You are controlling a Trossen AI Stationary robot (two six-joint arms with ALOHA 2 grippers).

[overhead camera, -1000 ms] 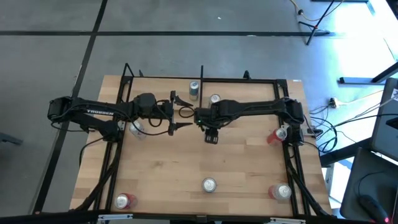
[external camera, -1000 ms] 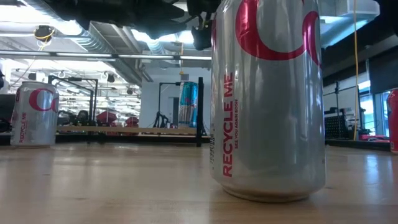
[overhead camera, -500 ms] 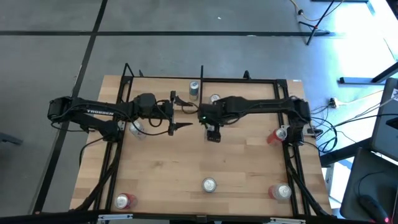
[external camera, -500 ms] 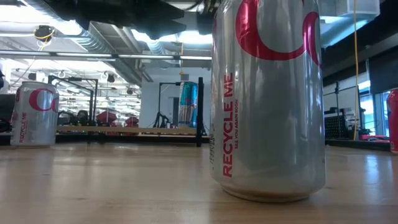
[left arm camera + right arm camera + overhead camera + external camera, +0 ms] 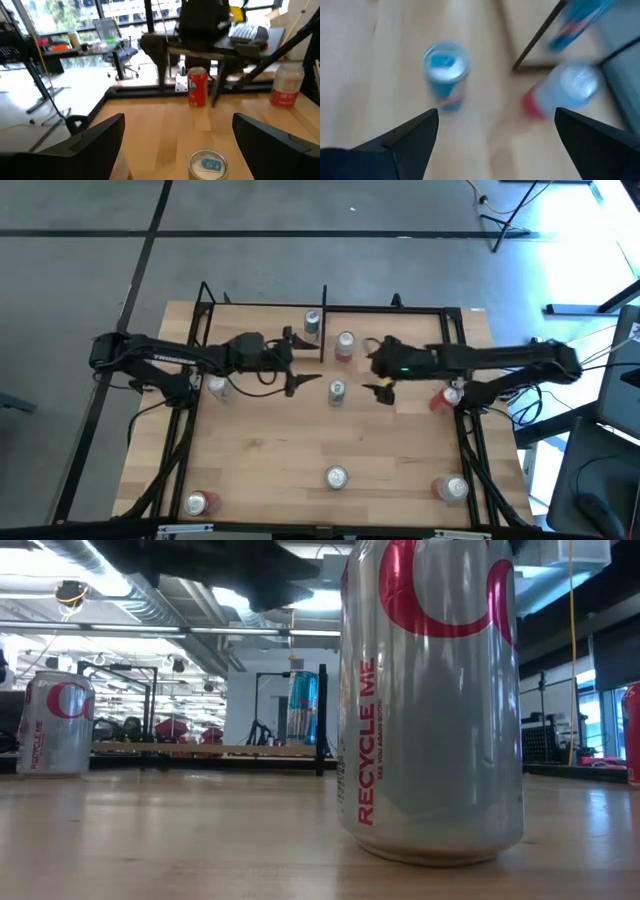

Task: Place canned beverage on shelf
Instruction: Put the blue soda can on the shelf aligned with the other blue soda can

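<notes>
A light wooden table (image 5: 300, 440) framed in black metal stands on a grey floor taped with dark lines; an office with desks and chairs lies beyond. Eight cans stand on it: one on the shelf (image 5: 262, 320) at the far edge, a blue-topped can (image 5: 336, 389) mid-table between the grippers. The left gripper (image 5: 297, 362) and right gripper (image 5: 381, 368) both hover with fingers apart, holding nothing.

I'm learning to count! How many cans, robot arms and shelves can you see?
Cans: 8
Robot arms: 2
Shelf: 1
Total: 11
</notes>
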